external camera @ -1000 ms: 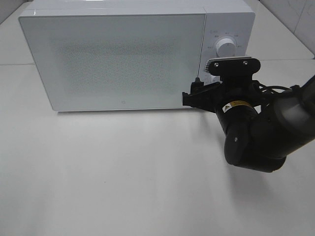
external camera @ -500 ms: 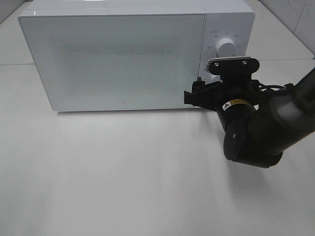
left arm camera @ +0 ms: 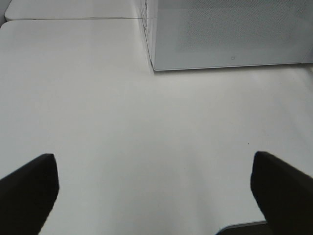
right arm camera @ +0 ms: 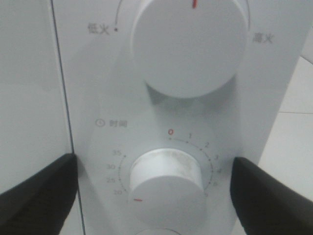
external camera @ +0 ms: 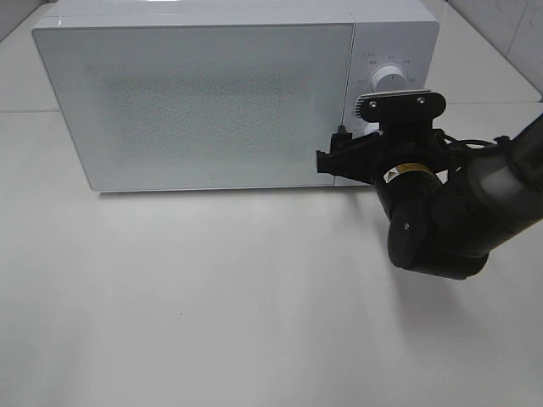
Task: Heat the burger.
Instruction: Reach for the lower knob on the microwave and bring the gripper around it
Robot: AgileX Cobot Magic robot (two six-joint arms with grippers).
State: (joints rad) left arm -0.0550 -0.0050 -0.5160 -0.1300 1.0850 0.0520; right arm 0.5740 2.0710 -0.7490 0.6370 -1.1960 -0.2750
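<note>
Your right tool (right arm camera: 154, 196) is up against the control panel of the white microwave (external camera: 204, 102). In the right wrist view its two dark fingers (right arm camera: 36, 193) stand wide apart, one on each side of the timer knob (right arm camera: 164, 183). The gap is open and nothing is gripped; you can't tell whether either finger touches the knob. The knob's red mark sits near the 20 on the dial. The upper knob (right arm camera: 188, 46), the power dial, is just beyond the timer knob, and its red mark points roughly midway between the low and high ends of its scale.

From the high camera the right arm (external camera: 441, 220) reaches in from the right, and its wrist block covers the lower part of the panel. Only the upper knob shows above it.

The microwave door (external camera: 127, 102) is shut, frosted and hard to see through. The burger shows in no view, so you can't tell where it is.

Your left tool (left arm camera: 156, 196) hangs over the bare white tabletop (left arm camera: 146, 137), with its fingers at their widest and nothing between them. It faces the front left corner of the microwave, well apart from it. It is outside the high camera's picture.
</note>
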